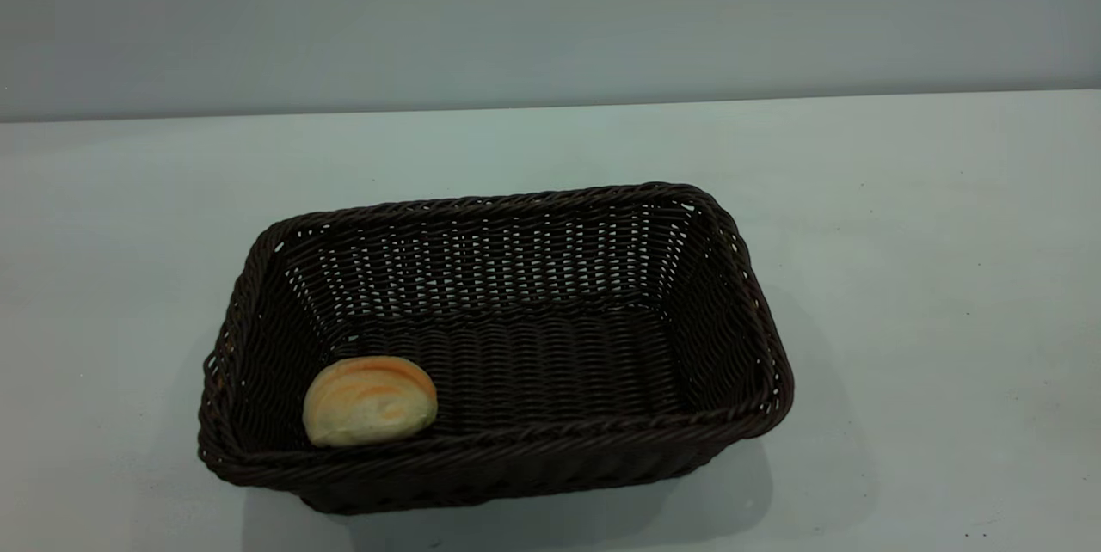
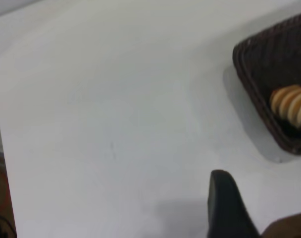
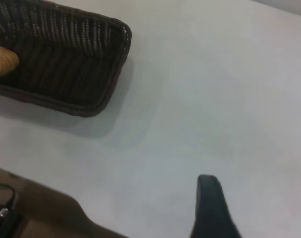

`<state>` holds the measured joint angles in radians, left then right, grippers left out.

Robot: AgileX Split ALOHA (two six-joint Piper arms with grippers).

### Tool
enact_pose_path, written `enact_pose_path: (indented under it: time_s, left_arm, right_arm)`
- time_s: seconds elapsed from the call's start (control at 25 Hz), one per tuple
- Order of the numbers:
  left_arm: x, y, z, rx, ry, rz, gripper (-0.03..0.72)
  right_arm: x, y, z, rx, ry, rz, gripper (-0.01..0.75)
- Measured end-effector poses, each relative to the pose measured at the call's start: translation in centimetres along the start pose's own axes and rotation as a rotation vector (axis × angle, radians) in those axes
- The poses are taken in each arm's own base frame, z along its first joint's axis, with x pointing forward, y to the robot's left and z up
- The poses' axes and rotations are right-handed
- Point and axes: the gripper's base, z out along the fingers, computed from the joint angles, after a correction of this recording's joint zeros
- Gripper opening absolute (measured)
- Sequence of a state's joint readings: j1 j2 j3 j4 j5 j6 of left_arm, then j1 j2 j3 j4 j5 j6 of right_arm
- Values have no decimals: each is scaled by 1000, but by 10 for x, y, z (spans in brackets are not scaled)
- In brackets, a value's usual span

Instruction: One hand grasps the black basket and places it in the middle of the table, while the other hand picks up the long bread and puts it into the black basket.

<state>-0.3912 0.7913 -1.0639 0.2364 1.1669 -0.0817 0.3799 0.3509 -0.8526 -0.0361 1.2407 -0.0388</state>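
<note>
Your black basket (image 1: 550,449) sits mid-frame on the counter (image 1: 929,277), long bread (image 1: 370,401) in its lower-left corner, left tool part open, right tool's state untellable.

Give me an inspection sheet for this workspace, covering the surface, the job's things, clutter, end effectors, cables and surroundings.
Surface: the table is plain white-grey with a few tiny dark specks.
Job's things: the black basket stands upright near the table's middle; the long bread lies inside it, at the exterior view's near left corner.
Clutter: nothing seen.
End effectors: left end effector and right end effector each show one dark finger over bare table, clear of the basket, holding nothing.
Cables: a thin black cable beside the table's near edge.
Surroundings: plain grey wall behind the table.
</note>
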Motion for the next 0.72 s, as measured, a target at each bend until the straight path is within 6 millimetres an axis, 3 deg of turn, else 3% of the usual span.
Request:
enact_pose_path:
  time_s: [0.36, 0.72]
  left_arm:
    - [65, 4, -9, -12, -77, -34, 431]
    - [115, 6, -15, 0, -198, -90, 431]
  right_arm:
    - [57, 9, 42, -59, 132, 3, 491]
    - [75, 9, 45, -48, 74, -7, 491]
